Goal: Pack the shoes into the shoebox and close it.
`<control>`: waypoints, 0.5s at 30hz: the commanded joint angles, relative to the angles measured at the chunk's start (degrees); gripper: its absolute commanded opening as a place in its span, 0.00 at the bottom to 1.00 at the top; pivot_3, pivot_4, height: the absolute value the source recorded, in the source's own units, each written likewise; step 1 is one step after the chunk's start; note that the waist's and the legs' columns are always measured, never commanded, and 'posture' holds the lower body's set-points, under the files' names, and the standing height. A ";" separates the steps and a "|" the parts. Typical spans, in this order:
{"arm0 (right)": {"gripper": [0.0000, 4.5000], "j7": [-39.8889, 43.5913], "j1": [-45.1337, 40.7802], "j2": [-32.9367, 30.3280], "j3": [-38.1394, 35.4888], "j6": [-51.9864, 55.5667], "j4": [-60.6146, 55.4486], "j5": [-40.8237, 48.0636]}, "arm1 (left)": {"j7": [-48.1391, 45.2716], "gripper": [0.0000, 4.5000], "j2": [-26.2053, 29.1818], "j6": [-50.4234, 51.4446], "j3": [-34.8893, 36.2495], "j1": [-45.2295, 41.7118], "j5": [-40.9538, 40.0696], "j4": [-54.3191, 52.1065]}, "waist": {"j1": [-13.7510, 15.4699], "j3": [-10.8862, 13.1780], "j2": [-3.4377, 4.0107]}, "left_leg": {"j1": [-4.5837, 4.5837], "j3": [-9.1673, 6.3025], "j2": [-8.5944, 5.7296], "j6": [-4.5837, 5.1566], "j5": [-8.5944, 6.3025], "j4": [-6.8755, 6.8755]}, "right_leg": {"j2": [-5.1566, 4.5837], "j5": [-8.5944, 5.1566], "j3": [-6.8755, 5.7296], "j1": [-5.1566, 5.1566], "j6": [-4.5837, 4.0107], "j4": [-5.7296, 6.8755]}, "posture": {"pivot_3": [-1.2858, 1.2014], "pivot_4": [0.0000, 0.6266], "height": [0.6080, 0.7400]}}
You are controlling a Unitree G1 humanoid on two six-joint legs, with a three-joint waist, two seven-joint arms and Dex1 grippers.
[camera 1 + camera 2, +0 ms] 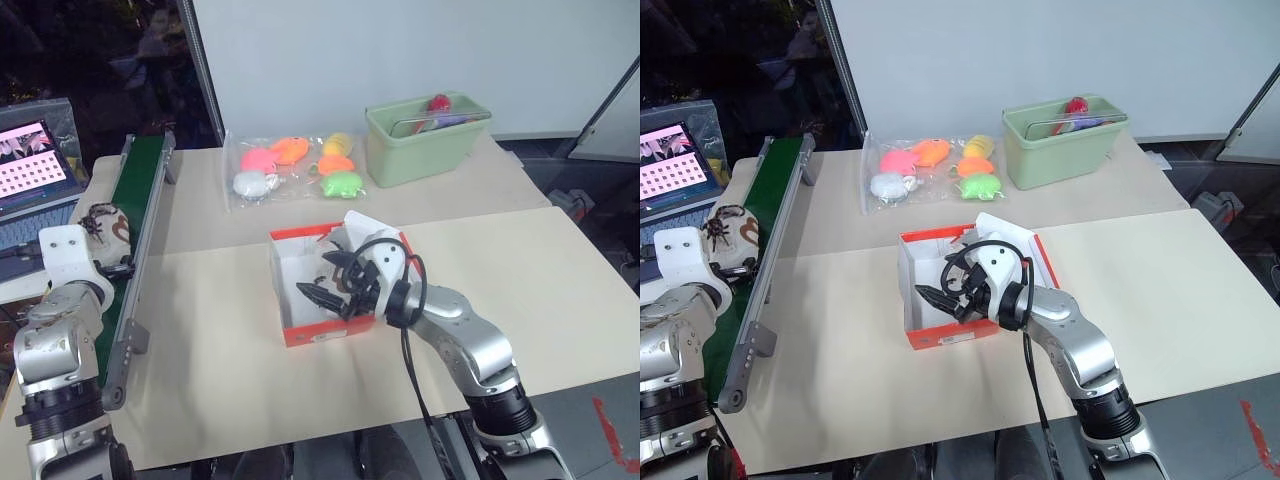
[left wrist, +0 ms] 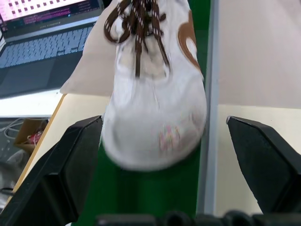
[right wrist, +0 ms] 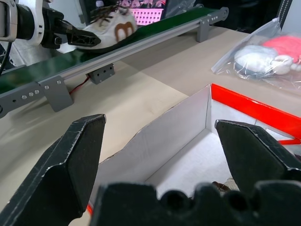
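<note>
One white shoe (image 2: 153, 94) with dark brown laces lies on the green conveyor belt (image 1: 138, 205) at the left (image 1: 105, 222). My left gripper (image 2: 162, 122) is open, one finger on each side of the shoe's toe and not closed on it. The right wrist view also shows the shoe (image 3: 110, 26) with the left gripper's black fingers (image 3: 84, 38) beside it. The red-orange shoebox (image 1: 300, 335) stands open in the middle of the table, white inside, its lid (image 1: 370, 228) tipped back. My right gripper (image 3: 160, 122) hangs open over the box (image 1: 332, 278). A bit of dark lace (image 3: 220, 185) shows on the box floor.
An open laptop (image 1: 35, 165) sits left of the conveyor. At the back of the table lie a clear bag of coloured squishy toys (image 1: 290, 165) and a pale green bin (image 1: 425, 140). Bare tabletop lies between the conveyor and the box.
</note>
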 commanded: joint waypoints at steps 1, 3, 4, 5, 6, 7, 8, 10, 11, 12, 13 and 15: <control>0.99 -0.59 0.09 0.38 -0.54 -0.67 -3.13 0.28 | 0.56 1.00 0.86 0.99 1.32 0.92 0.64 -0.09 | -0.01 0.00 0.00 | 0.00 0.00 0.00 0.00 0.00 -0.01 | 0.00 0.00 0.00 -0.01 0.00 0.00 | 0.52 0.24 1.00; 0.99 -0.82 0.09 0.38 -0.59 -0.43 -3.47 0.42 | 1.04 1.00 0.02 3.14 1.87 1.51 0.14 0.17 | 0.08 0.00 0.00 | 0.00 0.00 0.00 0.00 0.00 -0.01 | 0.00 0.00 0.00 -0.01 0.00 0.01 | 0.52 0.24 1.00; 0.99 -0.92 -0.04 0.36 -0.74 -0.32 -3.53 0.54 | 1.33 1.00 -0.70 4.79 2.39 1.78 -0.34 0.24 | 0.09 0.00 0.00 | 0.00 0.00 0.00 -0.01 0.00 -0.01 | 0.00 0.00 0.00 -0.01 0.00 0.01 | 0.52 0.24 1.00; 0.99 -0.96 -0.22 0.34 -0.94 -0.25 -3.47 0.70 | 1.71 1.00 -1.38 6.13 2.94 1.88 -0.70 0.25 | 0.10 0.00 0.00 | 0.02 0.00 0.00 -0.01 0.00 -0.01 | 0.00 0.00 0.00 0.00 0.00 0.02 | 0.52 0.24 1.00; 1.00 -1.03 -0.31 0.32 -1.13 -0.17 -3.48 0.83 | 1.84 0.94 -1.82 7.01 3.35 1.94 -0.95 0.06 | 0.09 0.00 0.01 | 0.05 0.00 0.00 -0.01 0.00 -0.01 | 0.00 0.00 0.00 0.04 0.00 0.03 | 0.52 0.24 1.00; 1.00 -1.07 -0.37 0.32 -1.25 -0.12 -3.48 0.91 | 1.90 0.89 -2.13 7.60 3.64 1.92 -1.02 -0.11 | 0.10 -0.01 0.02 | 0.10 0.00 0.00 -0.01 0.00 -0.01 | 0.00 0.00 0.00 0.09 0.00 0.03 | 0.52 0.24 1.00; 1.00 -1.13 -0.43 0.30 -1.41 -0.12 -3.44 0.96 | 1.83 0.85 -2.35 7.87 3.90 1.88 -1.13 -0.40 | 0.11 -0.01 0.03 | 0.16 0.00 0.00 -0.01 0.00 -0.02 | 0.00 -0.01 0.00 0.15 0.00 0.04 | 0.52 0.24 1.00; 1.00 -1.17 -0.90 0.30 -1.79 -0.21 -2.88 0.99 | 1.83 0.71 -2.54 7.96 3.95 1.57 -1.14 -0.67 | 0.09 -0.02 0.04 | 0.36 0.02 0.01 -0.01 0.00 -0.07 | 0.00 -0.02 0.01 0.29 0.02 0.03 | 0.52 0.24 1.00; 1.00 -1.19 -1.13 0.32 -1.96 -0.25 -2.62 1.01 | 1.98 0.64 -2.71 8.09 4.14 1.18 -1.24 -0.60 | 0.00 -0.02 0.04 | 0.42 0.04 0.01 -0.01 0.00 -0.09 | 0.00 -0.05 0.01 0.34 0.06 0.04 | 0.52 0.24 1.00; 1.00 -1.19 -1.35 0.34 -2.11 -0.26 -2.40 1.06 | 2.05 0.58 -2.64 8.11 4.09 0.77 -1.19 -0.31 | -0.04 -0.02 0.04 | 0.50 0.08 0.03 -0.01 0.00 -0.12 | 0.00 -0.12 0.03 0.36 0.18 0.04 | 0.52 0.24 1.00; 1.00 -1.18 -1.51 0.34 -2.20 -0.29 -2.25 1.05 | 2.12 0.51 -2.58 8.16 4.09 0.42 -1.16 -0.01 | -0.07 -0.02 0.04 | 0.52 0.08 0.03 -0.01 0.00 -0.13 | 0.00 -0.17 0.03 0.37 0.26 0.05 | 0.52 0.24 1.00; 1.00 -1.17 -1.69 0.33 -2.37 -0.32 -2.10 1.03 | 2.17 0.43 -2.46 8.12 4.06 -0.07 -1.06 0.51 | -0.05 -0.02 0.04 | 0.53 0.09 0.08 -0.03 0.01 -0.13 | 0.04 -0.19 0.03 0.35 0.29 0.07 | 0.52 0.24 1.00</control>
